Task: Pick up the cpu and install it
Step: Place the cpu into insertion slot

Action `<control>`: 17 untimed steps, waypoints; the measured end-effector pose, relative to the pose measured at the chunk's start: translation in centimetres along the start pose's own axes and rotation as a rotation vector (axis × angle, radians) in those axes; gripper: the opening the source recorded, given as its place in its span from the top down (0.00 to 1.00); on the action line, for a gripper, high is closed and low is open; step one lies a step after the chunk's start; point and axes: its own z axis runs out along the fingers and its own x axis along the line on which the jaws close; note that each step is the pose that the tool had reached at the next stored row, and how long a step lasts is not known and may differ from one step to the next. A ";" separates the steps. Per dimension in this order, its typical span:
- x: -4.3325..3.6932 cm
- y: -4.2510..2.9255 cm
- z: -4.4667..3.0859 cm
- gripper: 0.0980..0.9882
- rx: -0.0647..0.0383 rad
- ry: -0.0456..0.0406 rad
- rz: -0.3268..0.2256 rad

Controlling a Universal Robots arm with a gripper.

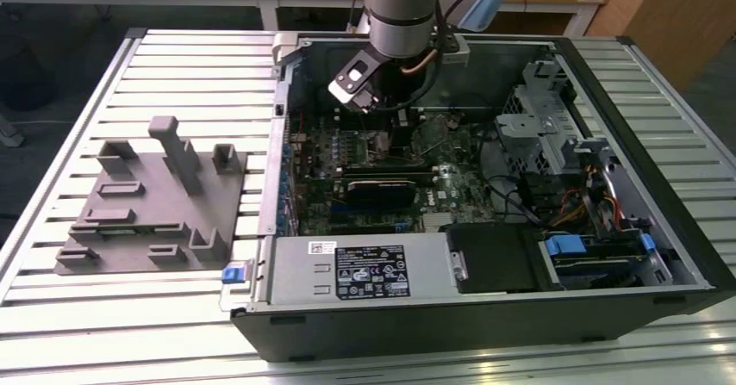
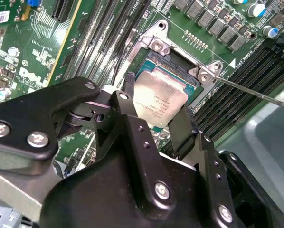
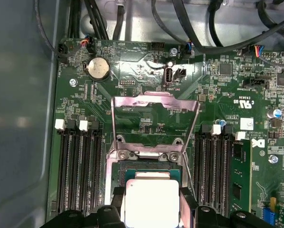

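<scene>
The chip (image 2: 161, 97) sits directly over the socket (image 2: 176, 65) on the green board (image 3: 146, 71), inside the open computer case (image 1: 460, 338). The gripper (image 2: 155, 107) is closed on it: its 2 black fingers (image 2: 182, 130) press against 2 opposite edges, leaving the pale metal top bare between them. From these views you cannot tell whether the chip is seated in the socket or hanging just above it.

Treat the chip as light, thin and stiff. The metal top will probably be smooth and slippery, so the edges are the right place to hold it, as the fingers do now. The underside and the socket contacts are likely the fragile parts. Any tilt or sideways push here could do damage, so you want it flat and square to the socket.

The metal hold-down frame (image 3: 154, 99) stands hinged up beyond the socket, so the socket is uncovered. Its thin wire lever (image 2: 256, 91) lies swung out to one side.

The arm (image 1: 397, 23) reaches down into the case from above the socket, wrist pointing nearly straight down at the board. The grey block (image 1: 150, 204) lies well away from the socket, outside the case.
</scene>
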 end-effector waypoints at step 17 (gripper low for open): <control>0.14 -0.06 0.96 0.51 0.000 -0.0007 0.013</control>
